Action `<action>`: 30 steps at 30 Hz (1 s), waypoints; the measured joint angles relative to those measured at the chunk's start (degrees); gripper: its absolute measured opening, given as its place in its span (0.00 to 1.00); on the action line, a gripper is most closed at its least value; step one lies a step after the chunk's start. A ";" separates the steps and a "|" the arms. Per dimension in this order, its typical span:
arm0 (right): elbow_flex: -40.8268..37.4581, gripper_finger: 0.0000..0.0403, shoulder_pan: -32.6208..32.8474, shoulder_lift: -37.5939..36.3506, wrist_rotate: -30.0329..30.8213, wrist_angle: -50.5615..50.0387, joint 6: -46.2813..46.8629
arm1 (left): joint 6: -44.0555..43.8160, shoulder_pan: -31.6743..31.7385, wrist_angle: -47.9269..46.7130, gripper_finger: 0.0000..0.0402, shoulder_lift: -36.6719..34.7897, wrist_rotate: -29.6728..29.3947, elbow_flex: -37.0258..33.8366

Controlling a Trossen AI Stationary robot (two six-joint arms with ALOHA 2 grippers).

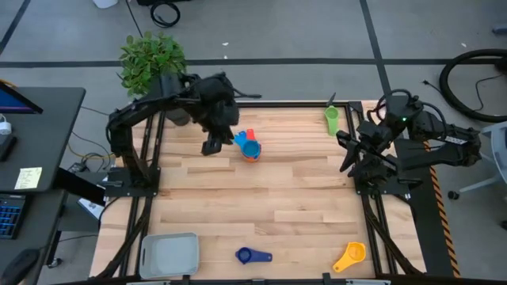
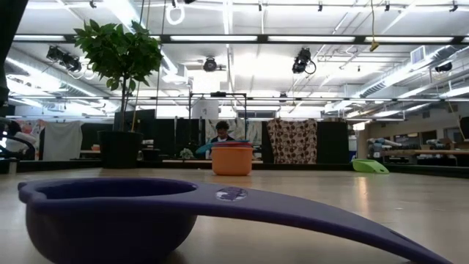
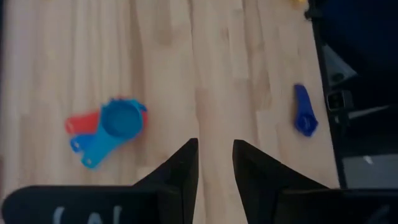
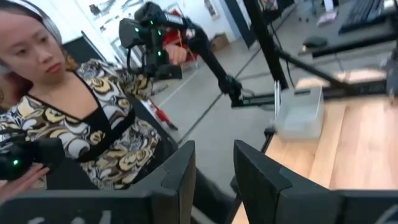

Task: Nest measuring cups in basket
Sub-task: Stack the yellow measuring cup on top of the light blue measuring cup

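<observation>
Left gripper (image 1: 212,147), jaws slightly parted and empty, hangs beside the stacked cups (image 1: 249,149); right gripper (image 1: 345,164) likewise empty; basket (image 1: 169,255) lies well apart, so the loose stack may spill during carrying.

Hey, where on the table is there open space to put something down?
The wide middle of the table is bare, between the cup stack and the dark blue cup. The basket is empty. Tighter by the left end effector.

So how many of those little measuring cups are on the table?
6 visible: orange, red and light blue stacked centre-back; green cup back right; dark blue cup and yellow cup front. More might be hidden inside.
</observation>
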 joint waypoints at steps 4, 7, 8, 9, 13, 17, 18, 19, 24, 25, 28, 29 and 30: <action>0.00 0.28 1.79 0.01 1.22 -4.79 -0.02 | -3.13 -1.89 0.22 0.26 -1.42 -0.02 -6.28; 0.00 0.28 3.64 0.12 1.17 -8.42 0.02 | -4.67 -4.33 2.33 0.26 -3.13 0.39 -12.12; -0.01 0.28 4.19 0.17 1.28 -9.10 0.20 | -4.98 -5.06 3.14 0.26 -3.72 0.52 -14.15; 0.00 0.28 4.76 0.28 1.36 -10.07 0.64 | -5.65 -5.87 3.63 0.26 -4.24 0.55 -16.05; 0.00 0.28 6.97 0.89 2.92 -14.91 3.71 | -8.75 -8.31 7.71 0.26 -7.46 0.52 -23.19; 0.00 0.28 9.54 1.93 5.58 -23.23 6.66 | -12.00 -10.05 13.95 0.26 -11.35 0.01 -30.42; 0.00 0.27 10.21 2.33 5.98 -25.39 7.76 | -12.64 -10.44 15.73 0.26 -12.40 -0.03 -32.01; 0.00 0.27 10.88 2.83 6.07 -27.58 8.88 | -13.42 -10.76 17.65 0.26 -13.59 -0.15 -33.64; 0.00 0.23 15.19 6.33 7.95 -34.01 13.20 | -16.39 -12.58 22.02 0.26 -18.92 -3.68 -40.23; 0.00 0.23 16.16 7.05 7.91 -34.12 14.25 | -16.86 -13.03 21.85 0.26 -19.80 -4.31 -41.16; -0.02 0.22 18.67 9.86 7.63 -34.01 17.61 | -18.12 -14.43 23.51 0.26 -22.10 -5.48 -43.09; -0.02 0.22 19.34 10.70 7.63 -33.76 18.54 | -18.44 -15.01 23.23 0.26 -22.62 -5.64 -43.58; -0.02 0.22 19.93 11.47 7.53 -33.73 19.34 | -18.81 -15.46 23.79 0.26 -22.86 -5.64 -43.58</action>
